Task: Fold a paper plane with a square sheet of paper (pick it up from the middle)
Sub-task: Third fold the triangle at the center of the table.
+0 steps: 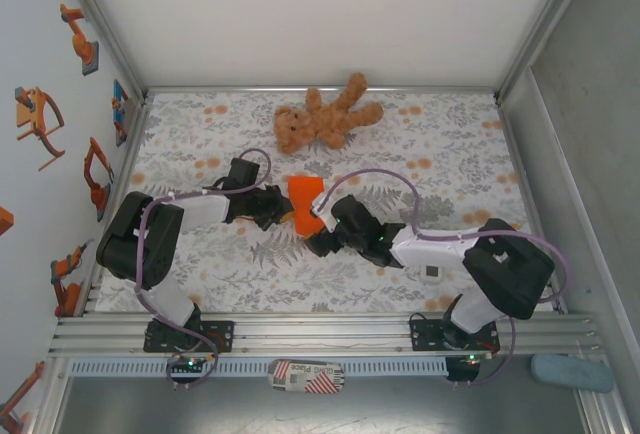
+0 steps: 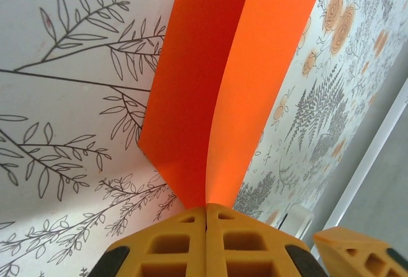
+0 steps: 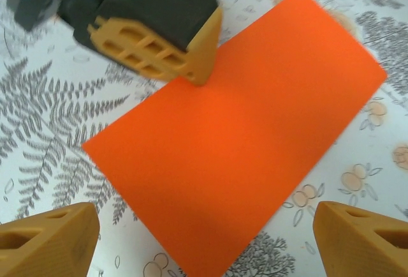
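The square sheet of paper is bright orange and folded double into a narrow rectangle at the middle of the floral table. My left gripper is shut on its edge, and the two layers spread out from between the yellow fingertips. Seen from above, that gripper meets the paper from the left. My right gripper is open, with its fingers wide apart over the near corner of the paper and touching nothing. In the right wrist view the left gripper's fingers pinch the paper's far edge.
A brown teddy bear lies at the back of the table, beyond the paper. A small white gadget sits by the right arm. Metal-framed walls close in both sides and the back. A printed box lies below the front rail.
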Available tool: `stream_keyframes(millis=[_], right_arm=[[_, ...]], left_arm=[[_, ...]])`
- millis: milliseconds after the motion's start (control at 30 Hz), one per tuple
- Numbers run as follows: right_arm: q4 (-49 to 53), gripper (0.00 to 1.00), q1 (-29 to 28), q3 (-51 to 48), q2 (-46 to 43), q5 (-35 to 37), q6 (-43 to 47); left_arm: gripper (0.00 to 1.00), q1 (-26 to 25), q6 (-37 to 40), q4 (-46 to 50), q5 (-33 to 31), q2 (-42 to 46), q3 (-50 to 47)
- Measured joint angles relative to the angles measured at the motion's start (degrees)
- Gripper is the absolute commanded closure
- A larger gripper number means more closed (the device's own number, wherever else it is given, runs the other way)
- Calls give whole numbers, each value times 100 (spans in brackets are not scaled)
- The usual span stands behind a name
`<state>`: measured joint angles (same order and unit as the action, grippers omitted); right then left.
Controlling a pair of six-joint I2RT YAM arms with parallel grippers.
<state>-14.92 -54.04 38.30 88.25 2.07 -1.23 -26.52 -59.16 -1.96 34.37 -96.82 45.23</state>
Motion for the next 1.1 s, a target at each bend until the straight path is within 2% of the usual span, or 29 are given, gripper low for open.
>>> stream_keyframes(millis=[200, 433, 1100], right_arm=[[-44, 21, -240, 31, 437, 90, 551], [-125, 38, -295, 247, 761, 319, 859], [-437, 58, -295, 345, 752, 339, 809]], left_arm=[[99, 0, 0, 44, 0, -2, 37], [99, 0, 0, 66, 2, -2, 55], [99, 0, 0, 96, 15, -4, 61]])
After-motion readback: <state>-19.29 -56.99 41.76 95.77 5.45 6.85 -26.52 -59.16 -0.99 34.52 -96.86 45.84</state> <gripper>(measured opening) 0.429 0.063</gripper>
